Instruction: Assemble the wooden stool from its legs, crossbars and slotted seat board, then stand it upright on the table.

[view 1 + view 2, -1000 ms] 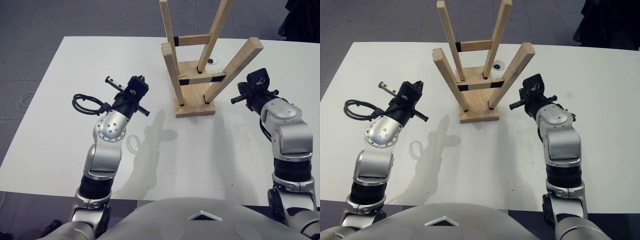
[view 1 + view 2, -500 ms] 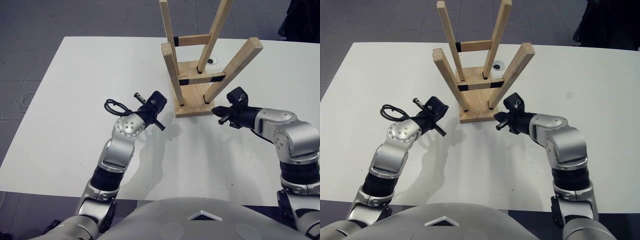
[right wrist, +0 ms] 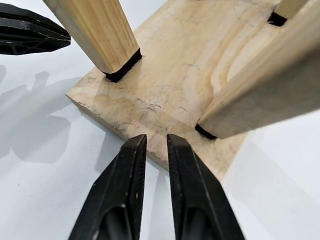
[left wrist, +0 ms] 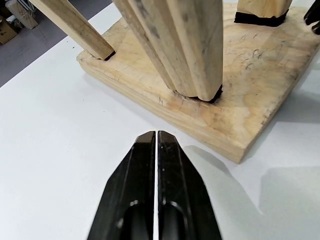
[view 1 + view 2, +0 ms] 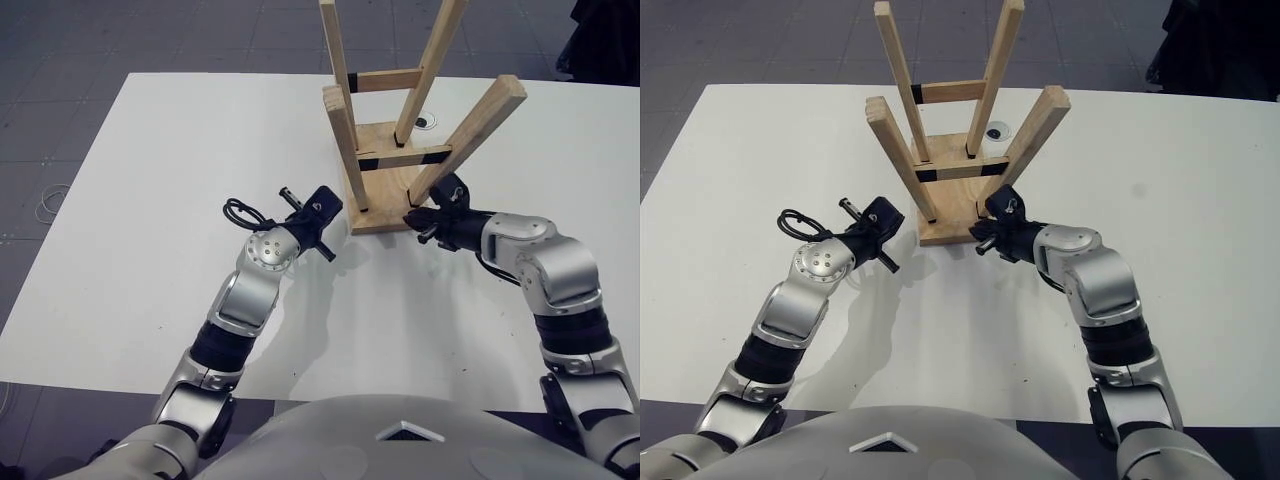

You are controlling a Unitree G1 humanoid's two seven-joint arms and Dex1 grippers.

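The wooden stool stands upside down on the white table (image 5: 130, 200), its slotted seat board (image 5: 390, 186) flat on the table. Its legs (image 5: 468, 137) point up, joined by crossbars (image 5: 388, 80). My left gripper (image 5: 336, 204) is shut and empty, its tips (image 4: 156, 134) a short way from the board's near left corner (image 4: 235, 150). My right gripper (image 5: 412, 218) is at the board's near right corner, low over the table. Its fingers (image 3: 132, 150) are slightly open with nothing between them, just short of the board's edge (image 3: 150, 150). The left gripper (image 3: 30, 35) also appears across that corner.
A round cable port (image 5: 427, 121) sits in the table behind the stool. Bare table surface stretches to the left of the stool and in front of it. The table's near edge (image 5: 100, 380) runs below my arms.
Both arms have swung inward from the sides and lowered, bringing the grippers up to the seat board's two near corners. The stool has not moved.
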